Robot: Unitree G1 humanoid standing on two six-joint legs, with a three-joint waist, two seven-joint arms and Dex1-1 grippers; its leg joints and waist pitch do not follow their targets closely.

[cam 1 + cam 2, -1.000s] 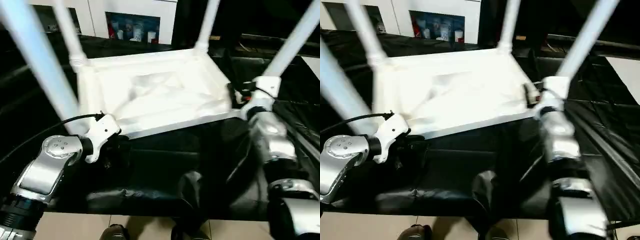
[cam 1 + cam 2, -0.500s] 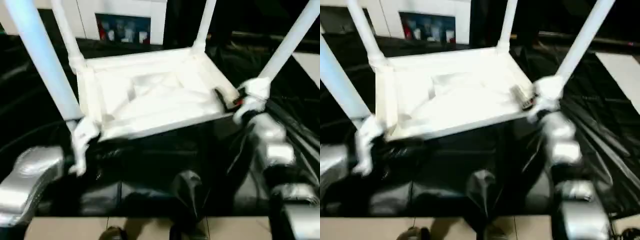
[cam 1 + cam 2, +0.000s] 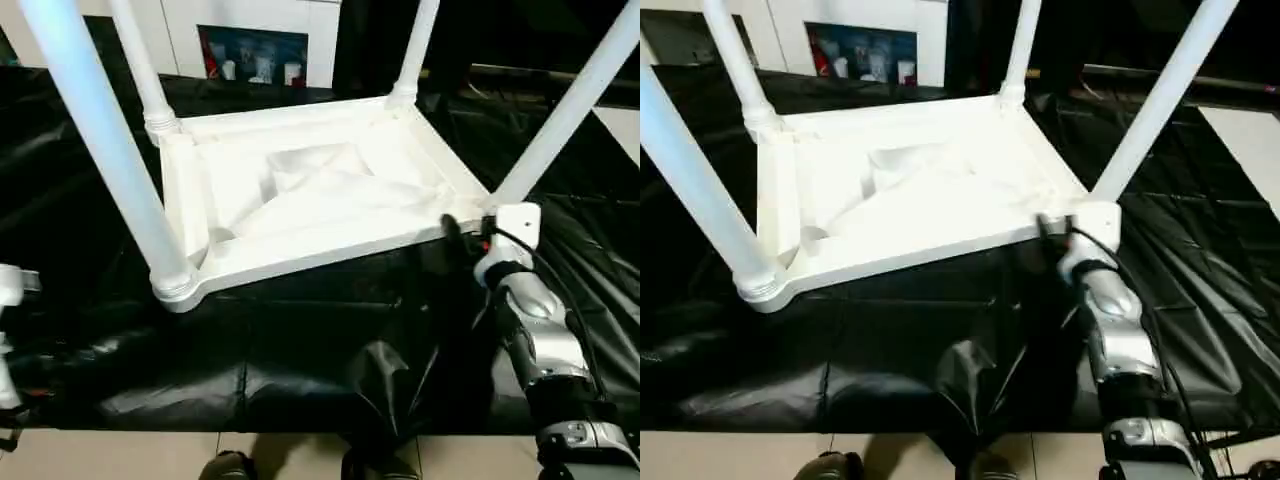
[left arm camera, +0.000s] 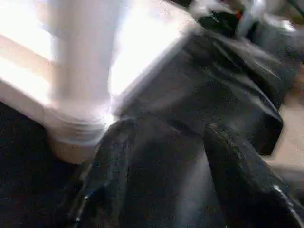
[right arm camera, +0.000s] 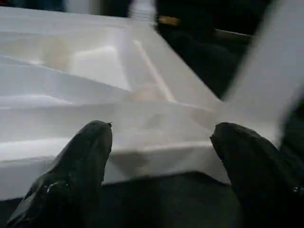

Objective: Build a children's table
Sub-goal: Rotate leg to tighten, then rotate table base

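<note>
White plastic tabletop point(image 3: 300, 200) is seen lying upside down on a surface covered with black plastic sheeting point(image 3: 300, 360), ribbed underside facing up. Four white tubular legs are seated in the corner sockets and rise upward: near-left leg point(image 3: 100, 150), far-left leg point(image 3: 140, 65), far-right leg point(image 3: 415, 50) and near-right leg point(image 3: 565, 115). The flared end of the near-left leg is seen seated at its corner point(image 4: 78, 128).

The right gripper point(image 5: 161, 137) is held at the near-right corner of the tabletop, fingers spread wide apart with nothing clamped between them; the tabletop edge is seen just beyond the fingertips point(image 5: 95, 137). The left gripper point(image 4: 164, 130) is likewise spread open, its fingers point(image 4: 114, 156) over the black sheeting, just beside the near-left corner. A white cabinet point(image 3: 250, 30) is noted in the background.
</note>
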